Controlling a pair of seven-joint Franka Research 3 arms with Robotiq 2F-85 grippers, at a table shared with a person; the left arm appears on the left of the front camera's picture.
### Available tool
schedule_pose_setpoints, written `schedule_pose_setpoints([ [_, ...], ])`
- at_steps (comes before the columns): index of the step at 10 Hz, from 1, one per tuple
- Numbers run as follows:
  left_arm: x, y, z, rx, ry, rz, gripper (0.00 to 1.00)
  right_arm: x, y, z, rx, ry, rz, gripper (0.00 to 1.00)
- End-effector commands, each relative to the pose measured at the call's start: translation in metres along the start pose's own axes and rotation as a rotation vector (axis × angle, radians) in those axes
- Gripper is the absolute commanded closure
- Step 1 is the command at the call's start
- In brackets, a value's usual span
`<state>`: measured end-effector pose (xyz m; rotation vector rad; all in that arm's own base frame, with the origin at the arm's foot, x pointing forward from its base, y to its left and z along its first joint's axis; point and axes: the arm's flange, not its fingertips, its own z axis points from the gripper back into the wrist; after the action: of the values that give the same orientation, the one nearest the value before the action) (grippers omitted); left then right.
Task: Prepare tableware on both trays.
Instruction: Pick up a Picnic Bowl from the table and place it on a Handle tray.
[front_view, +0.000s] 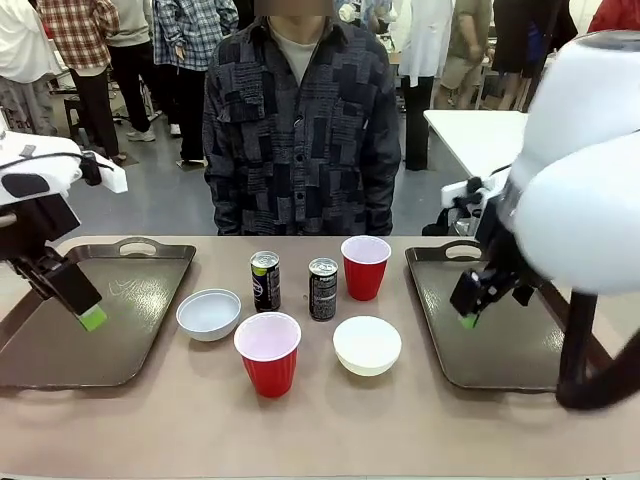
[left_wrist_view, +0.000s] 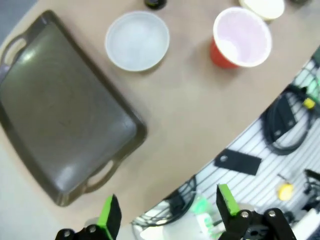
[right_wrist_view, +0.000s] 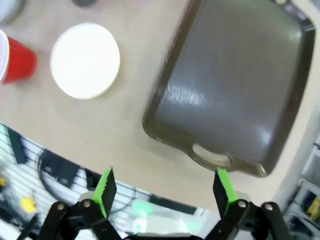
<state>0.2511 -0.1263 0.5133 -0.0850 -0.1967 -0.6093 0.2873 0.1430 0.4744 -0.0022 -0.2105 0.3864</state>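
Two dark brown trays lie bare, the left tray (front_view: 130, 330) (left_wrist_view: 55, 115) and the right tray (front_view: 505, 345) (right_wrist_view: 235, 85). Between them stand two red cups, one near (front_view: 268, 352) (left_wrist_view: 241, 37) and one far (front_view: 365, 266), two white bowls (front_view: 209, 314) (front_view: 367, 344) and two dark cans (front_view: 265, 281) (front_view: 323, 288). My left gripper (front_view: 90, 316) (left_wrist_view: 170, 210) hangs open over the left tray, holding nothing. Above the right tray's inner part, my right gripper (front_view: 467, 319) (right_wrist_view: 165, 187) is also open and holds nothing. The right wrist view shows the right bowl (right_wrist_view: 85, 60) and a cup (right_wrist_view: 15, 57).
A person in a dark patterned shirt (front_view: 300, 120) stands at the far side of the table, hands out of sight. The near table edge runs through both wrist views, with cables (left_wrist_view: 287, 120) below it. Bare tabletop (front_view: 330, 430) lies in front of the near cup.
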Motion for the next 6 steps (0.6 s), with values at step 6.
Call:
schedule_pose_setpoints([
  [6, -0.092, 0.166, -0.022, -0.581, -0.332, 0.546, 0.00, -0.085, -0.191, -0.037, 0.604, -0.217, -0.480, 0.00],
])
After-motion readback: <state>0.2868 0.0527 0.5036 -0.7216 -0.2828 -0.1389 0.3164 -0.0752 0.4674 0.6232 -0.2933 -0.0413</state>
